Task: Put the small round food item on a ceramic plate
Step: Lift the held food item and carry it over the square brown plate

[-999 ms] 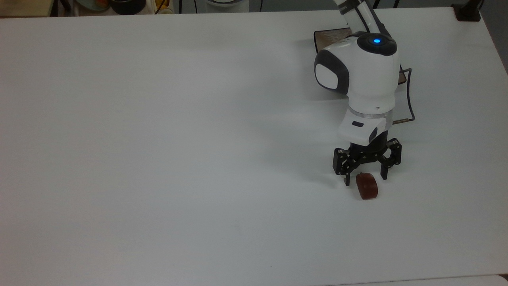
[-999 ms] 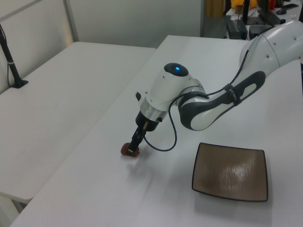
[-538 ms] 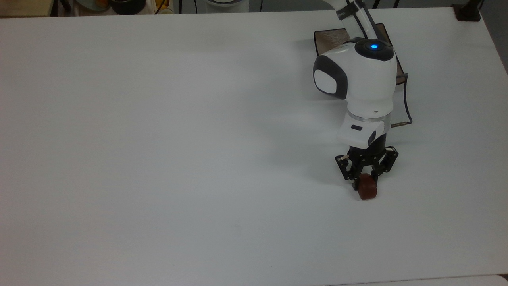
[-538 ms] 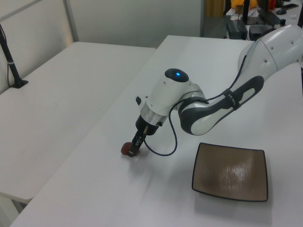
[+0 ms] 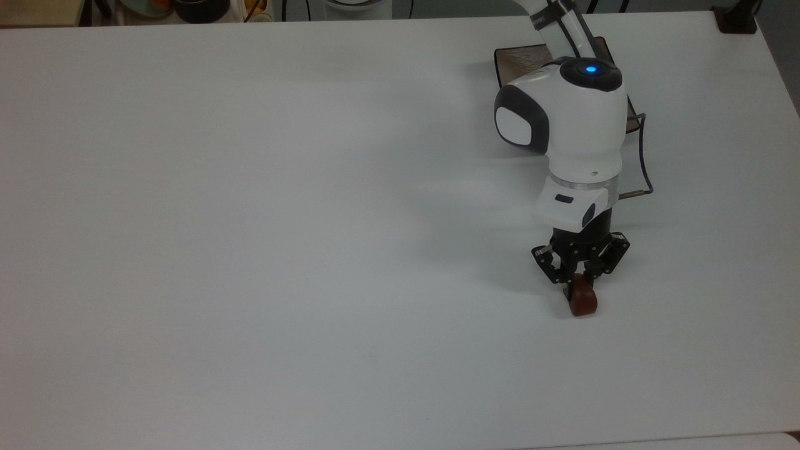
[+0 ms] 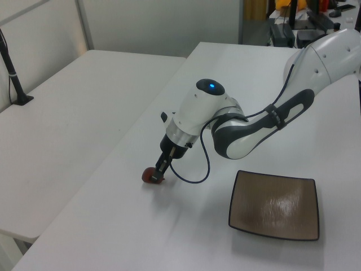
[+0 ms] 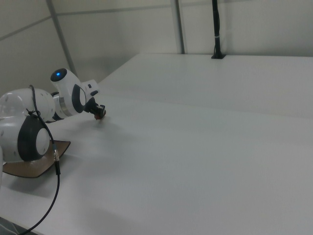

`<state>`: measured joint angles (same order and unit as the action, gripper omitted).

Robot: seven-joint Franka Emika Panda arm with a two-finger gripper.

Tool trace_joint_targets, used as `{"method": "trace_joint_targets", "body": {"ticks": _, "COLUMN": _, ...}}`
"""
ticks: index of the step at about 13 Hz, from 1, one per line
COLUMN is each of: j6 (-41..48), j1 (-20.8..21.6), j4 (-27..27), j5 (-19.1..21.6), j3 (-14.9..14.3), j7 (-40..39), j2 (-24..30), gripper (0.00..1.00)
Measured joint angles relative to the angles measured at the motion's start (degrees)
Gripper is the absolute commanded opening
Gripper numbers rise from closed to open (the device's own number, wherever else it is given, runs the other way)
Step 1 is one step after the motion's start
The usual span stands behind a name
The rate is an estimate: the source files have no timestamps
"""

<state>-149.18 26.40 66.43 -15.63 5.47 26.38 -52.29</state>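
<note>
Your gripper (image 5: 580, 282) is clenched on the small round food item (image 5: 582, 302), which sits low at its tips, at or just above the white table (image 5: 250, 219), pinched from both sides so it can't roll. The ceramic plate (image 6: 275, 205) lies well behind the gripper, beneath the arm, ready for the carry.

Robotics lab: robot arm (image 6: 248, 132) on bare white table (image 5: 250, 219), plain partition walls (image 7: 146, 29).
</note>
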Motion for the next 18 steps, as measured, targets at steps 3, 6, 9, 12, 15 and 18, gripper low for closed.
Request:
{"method": "trace_joint_targets", "body": {"ticks": 3, "j6": 0.01, "j1": 0.09, "j4": 0.3, "j5": 0.0, "j3": -0.02, "j7": 0.32, "j2": 3.68, "gripper": 0.27}}
{"method": "trace_joint_targets", "body": {"ticks": 6, "j6": 4.36, "j1": 0.08, "j4": 1.67, "j5": 0.0, "j3": -0.03, "j7": 1.31, "j2": 8.76, "gripper": 0.27}}
{"method": "trace_joint_targets", "body": {"ticks": 9, "j6": 11.32, "j1": 0.04, "j4": 3.98, "j5": 0.01, "j3": -0.06, "j7": 1.89, "j2": 15.86, "gripper": 0.28}}
{"method": "trace_joint_targets", "body": {"ticks": 12, "j6": 15.99, "j1": 0.0, "j4": 8.78, "j5": 0.04, "j3": -0.06, "j7": 2.1, "j2": 23.35, "gripper": 0.28}}
{"method": "trace_joint_targets", "body": {"ticks": 15, "j6": 23.26, "j1": -0.03, "j4": 14.34, "j5": 3.31, "j3": -0.06, "j7": 2.21, "j2": 32.08, "gripper": 0.28}}
{"method": "trace_joint_targets", "body": {"ticks": 18, "j6": 31.8, "j1": -0.24, "j4": 17.73, "j5": 8.56, "j3": -0.14, "j7": 0.04, "j2": 38.71, "gripper": 0.28}}
